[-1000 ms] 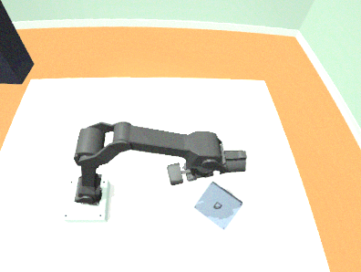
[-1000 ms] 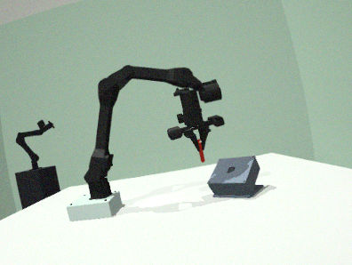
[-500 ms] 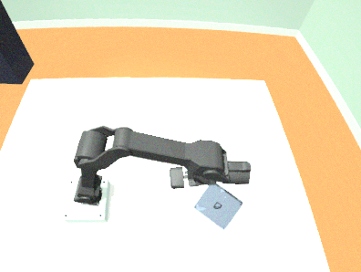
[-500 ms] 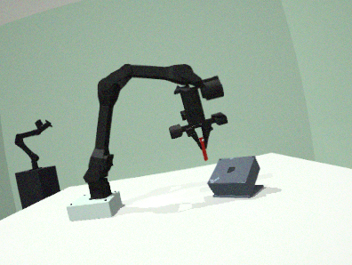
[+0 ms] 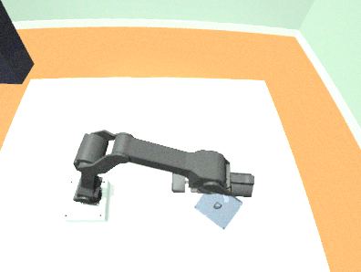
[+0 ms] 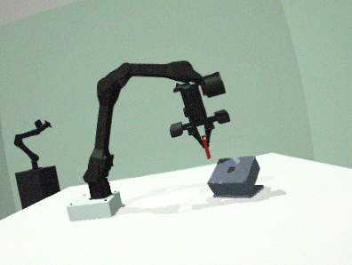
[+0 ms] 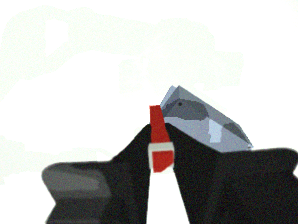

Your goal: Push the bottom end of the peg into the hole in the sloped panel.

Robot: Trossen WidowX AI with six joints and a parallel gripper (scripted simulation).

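Peg (image 6: 206, 148) (image 7: 159, 125) gripped in fingers (image 6: 205, 144), panel (image 6: 237, 171) (image 7: 200, 131) at its five o'clock in exterior view; poor turn could jam flat sides at rim

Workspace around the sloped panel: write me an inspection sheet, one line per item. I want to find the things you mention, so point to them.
Surface: white table (image 5: 150, 242) (image 6: 178, 240), soft shadows on it.
Peg: red with a pale band (image 7: 161, 147), held clear of the table (image 6: 207, 151) (image 7: 158, 125).
Sloped panel: blue-grey (image 5: 207, 214) (image 6: 242, 171) (image 7: 192, 127), one hole (image 5: 218, 205) (image 6: 231, 170) in its face, peg not in it.
Clutter: nothing seen.
Gripper: shut on the peg (image 6: 205, 144) (image 7: 161, 135), jaws pointing down at a tilt.
Cables: nothing seen.
Surroundings: green walls (image 5: 182, 9) (image 6: 249, 44), orange floor (image 5: 146, 55), second arm (image 6: 27, 134) on a dark block (image 6: 37, 184).
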